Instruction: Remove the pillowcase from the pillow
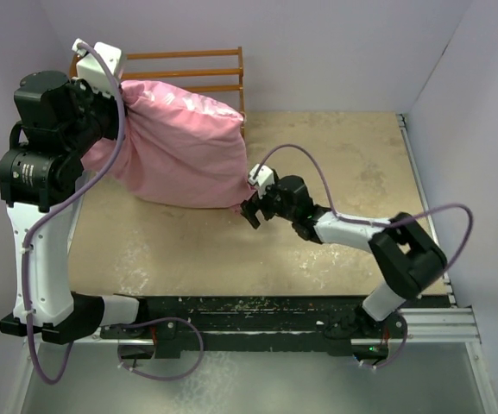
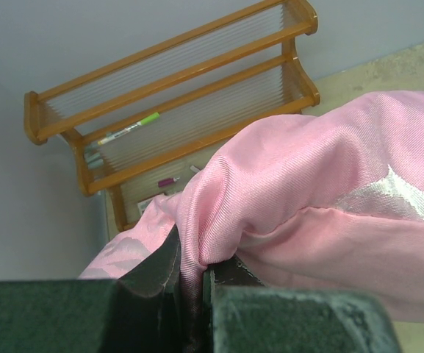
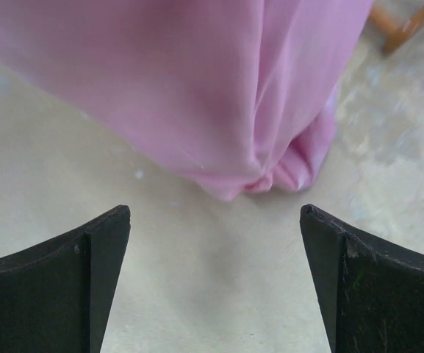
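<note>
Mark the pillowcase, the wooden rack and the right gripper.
pillowcase point(image 1: 184, 147), top external view, middle of the bulging pink fabric.
wooden rack point(image 2: 197, 110), left wrist view, lower slatted shelf.
right gripper point(image 3: 213, 211), right wrist view, midway between its open fingertips.

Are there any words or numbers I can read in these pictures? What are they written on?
No text can be read anywhere.
pillowcase: only paler patterns on the pink, no letters.
pen on the wooden rack: any print is too small to read.
small bits on the rack's lower shelf: too blurred to read.
</note>
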`<state>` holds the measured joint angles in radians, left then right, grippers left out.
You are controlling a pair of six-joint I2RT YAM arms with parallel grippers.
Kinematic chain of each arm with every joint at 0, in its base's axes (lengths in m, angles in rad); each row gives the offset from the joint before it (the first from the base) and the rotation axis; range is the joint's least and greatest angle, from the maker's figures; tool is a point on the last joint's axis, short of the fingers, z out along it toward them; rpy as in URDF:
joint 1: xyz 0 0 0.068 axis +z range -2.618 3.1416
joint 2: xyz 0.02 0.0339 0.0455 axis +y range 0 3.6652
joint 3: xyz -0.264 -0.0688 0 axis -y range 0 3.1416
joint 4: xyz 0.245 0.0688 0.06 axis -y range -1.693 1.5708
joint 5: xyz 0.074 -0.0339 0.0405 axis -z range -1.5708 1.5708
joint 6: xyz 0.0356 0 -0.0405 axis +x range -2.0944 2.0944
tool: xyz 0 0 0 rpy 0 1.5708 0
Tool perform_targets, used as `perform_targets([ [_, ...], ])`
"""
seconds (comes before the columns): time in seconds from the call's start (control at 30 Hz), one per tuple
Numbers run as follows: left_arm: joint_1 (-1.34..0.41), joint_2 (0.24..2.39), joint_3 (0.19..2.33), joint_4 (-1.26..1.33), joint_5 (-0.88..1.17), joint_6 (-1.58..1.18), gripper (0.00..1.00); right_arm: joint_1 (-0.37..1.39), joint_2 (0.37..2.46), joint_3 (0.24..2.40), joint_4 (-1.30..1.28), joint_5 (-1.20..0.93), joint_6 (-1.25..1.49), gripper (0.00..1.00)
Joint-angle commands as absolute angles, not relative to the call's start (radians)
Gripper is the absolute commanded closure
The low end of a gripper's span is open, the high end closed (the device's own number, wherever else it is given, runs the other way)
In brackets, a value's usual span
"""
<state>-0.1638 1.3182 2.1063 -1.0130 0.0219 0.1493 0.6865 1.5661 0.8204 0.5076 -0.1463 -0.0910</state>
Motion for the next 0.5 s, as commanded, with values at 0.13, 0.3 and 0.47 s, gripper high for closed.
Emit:
perform_targets([
  [0.13, -0.158, 1.284, 2.194, -0.870, 0.036, 0.139, 1.00, 0.655, 1.828, 0.894, 0.762, -0.185, -0.140, 0.02],
  [0.3, -0.158, 1.303, 2.229, -0.911, 0.040, 0.150, 1.00, 0.654, 1.924, 0.993, 0.828, -0.264, -0.179, 0.11],
  [0.47, -0.158, 1.308, 2.225, -0.918, 0.041, 0.147, 1.00, 0.655, 1.963, 1.054, 0.866, -0.330, -0.119, 0.21],
])
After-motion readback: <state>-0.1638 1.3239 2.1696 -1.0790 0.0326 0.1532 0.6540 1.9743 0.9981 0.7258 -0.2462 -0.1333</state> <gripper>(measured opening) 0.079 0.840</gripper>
